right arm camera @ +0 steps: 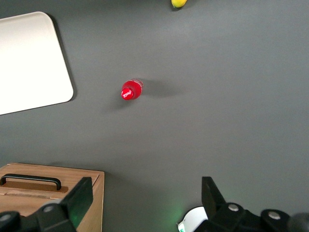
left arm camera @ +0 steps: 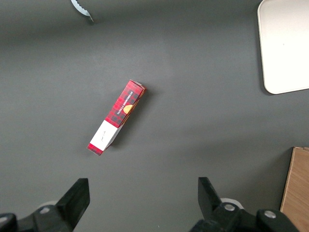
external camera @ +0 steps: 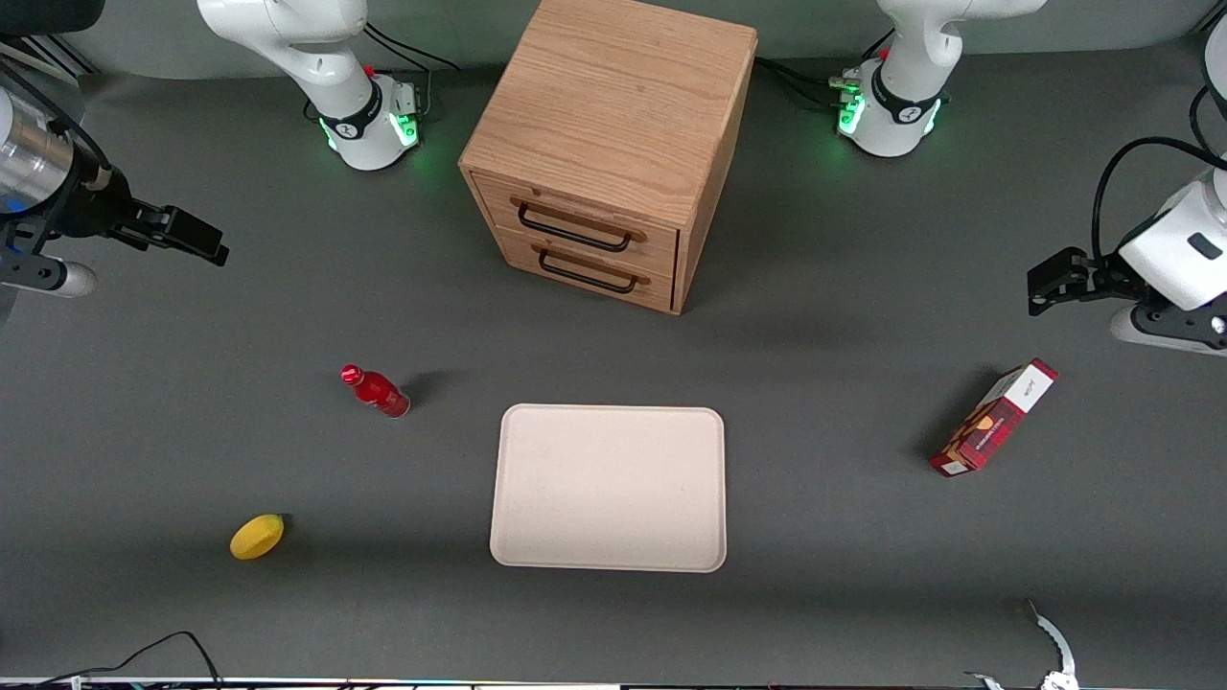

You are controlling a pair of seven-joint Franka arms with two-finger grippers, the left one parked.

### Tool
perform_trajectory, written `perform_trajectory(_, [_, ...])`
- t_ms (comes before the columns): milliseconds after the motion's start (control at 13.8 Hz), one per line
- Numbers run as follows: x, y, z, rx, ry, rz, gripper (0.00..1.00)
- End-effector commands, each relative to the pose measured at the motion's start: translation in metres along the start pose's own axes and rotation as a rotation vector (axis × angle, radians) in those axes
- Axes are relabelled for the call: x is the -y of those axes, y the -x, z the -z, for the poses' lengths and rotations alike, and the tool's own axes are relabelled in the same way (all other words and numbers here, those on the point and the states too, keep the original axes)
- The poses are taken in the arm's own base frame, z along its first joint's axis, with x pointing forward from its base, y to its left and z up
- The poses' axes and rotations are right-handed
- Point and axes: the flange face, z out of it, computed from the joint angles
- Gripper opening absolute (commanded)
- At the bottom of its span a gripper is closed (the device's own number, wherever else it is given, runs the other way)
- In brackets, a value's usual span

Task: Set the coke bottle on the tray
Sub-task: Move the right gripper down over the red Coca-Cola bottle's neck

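Note:
The coke bottle (external camera: 376, 391) (right arm camera: 131, 90), small and all red with a red cap, stands upright on the dark table beside the tray (external camera: 609, 487) (right arm camera: 29, 63), toward the working arm's end. The tray is a large cream rectangle with rounded corners and nothing on it. My gripper (external camera: 196, 235) (right arm camera: 145, 193) hangs high above the table at the working arm's end, farther from the front camera than the bottle and well apart from it. Its fingers are spread wide, with nothing between them.
A wooden two-drawer cabinet (external camera: 609, 149) (right arm camera: 48, 193) stands farther from the front camera than the tray. A yellow lemon (external camera: 257, 536) (right arm camera: 178, 3) lies nearer the camera than the bottle. A red-and-white box (external camera: 995, 418) (left arm camera: 117, 116) lies toward the parked arm's end.

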Motion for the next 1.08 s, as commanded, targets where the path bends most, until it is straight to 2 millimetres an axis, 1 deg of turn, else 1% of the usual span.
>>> perform_trajectory(0, [0.002,0.002,0.010,0.007,-0.014,0.015,1.00])
perform_trajectory(72, [0.000,0.000,0.010,0.009,-0.014,0.022,1.00])
perform_trajectory(361, [0.001,0.000,0.006,0.022,-0.014,0.028,1.00])
perform_trajectory(506, [0.008,-0.004,-0.009,0.048,-0.027,0.037,1.00])
perform_trajectory(578, [0.014,-0.007,-0.025,0.049,-0.026,0.043,1.00])
perform_trajectory(651, [0.017,-0.012,-0.045,0.053,-0.026,0.039,1.00])
perform_trajectory(723, [0.020,-0.018,-0.069,0.044,-0.027,0.035,1.00])
perform_trajectory(867, [0.027,-0.030,-0.132,0.008,-0.040,0.023,1.00])
perform_trajectory(1012, [0.030,-0.034,-0.188,-0.021,-0.049,0.014,1.00])
